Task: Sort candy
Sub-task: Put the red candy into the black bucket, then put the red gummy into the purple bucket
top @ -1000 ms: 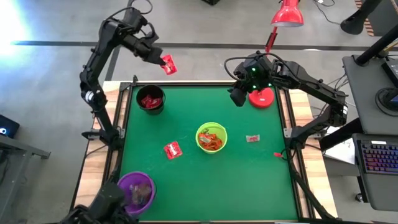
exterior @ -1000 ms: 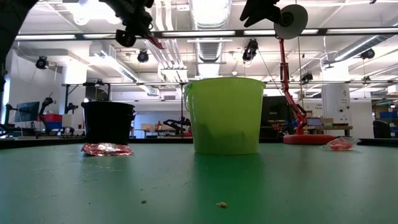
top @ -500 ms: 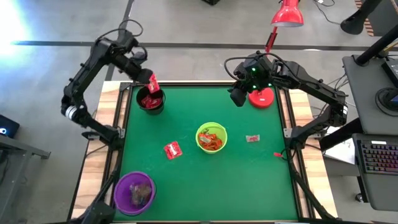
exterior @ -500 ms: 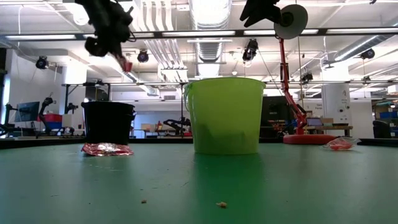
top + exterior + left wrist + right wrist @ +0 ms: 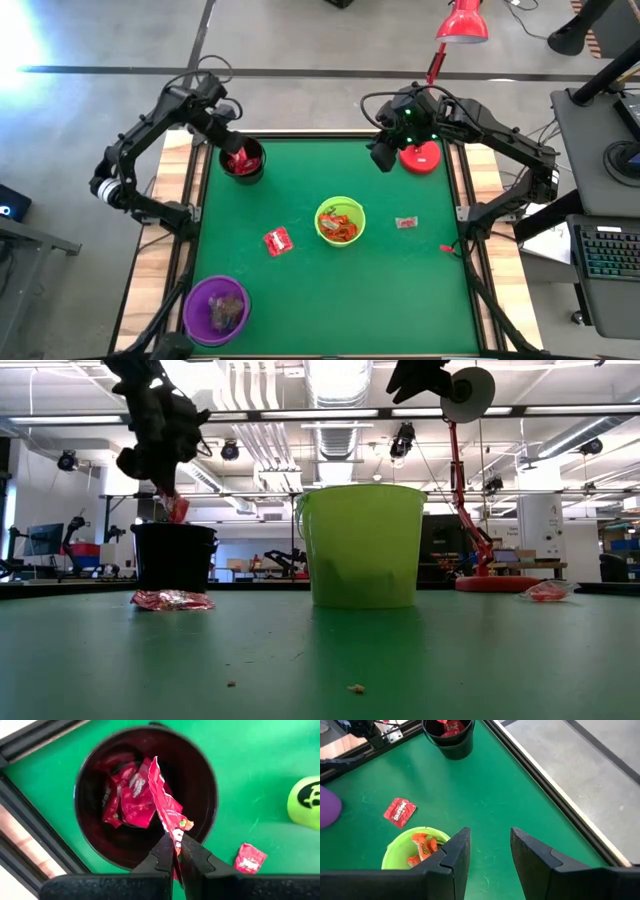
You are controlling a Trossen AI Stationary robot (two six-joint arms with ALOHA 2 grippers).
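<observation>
My left gripper [image 5: 232, 146] is shut on a flat red candy packet [image 5: 162, 795] just above the mouth of the black bowl [image 5: 243, 160] at the table's far left. Other red packets [image 5: 127, 795] lie inside that bowl. One more red packet [image 5: 277, 241] lies flat on the green mat left of the lime-green bowl [image 5: 340, 221], which holds orange-red wrappers. A pale candy [image 5: 406, 223] lies right of that bowl. My right gripper [image 5: 490, 845] hangs open and holds nothing, high over the far right of the table. My left gripper pinches the packet's near end [image 5: 177, 827] between its two fingers [image 5: 162, 852]. The fingers come from above and point steeply down. The packet hangs below them edge-on, its lower end [image 5: 177, 508] reaching down into the black bowl's mouth.
A purple bowl [image 5: 217, 308] holding candy stands at the near left corner. A red lamp base [image 5: 421, 156] sits at the far right beside my right gripper. A small red candy [image 5: 447, 248] lies near the right edge. Bare green mat lies across the near middle and right.
My left gripper has come down from beyond the table's far edge toward the black bowl, tipping to point more steeply down. It stays shut on the red packet, which now hangs over the bowl's mouth.
</observation>
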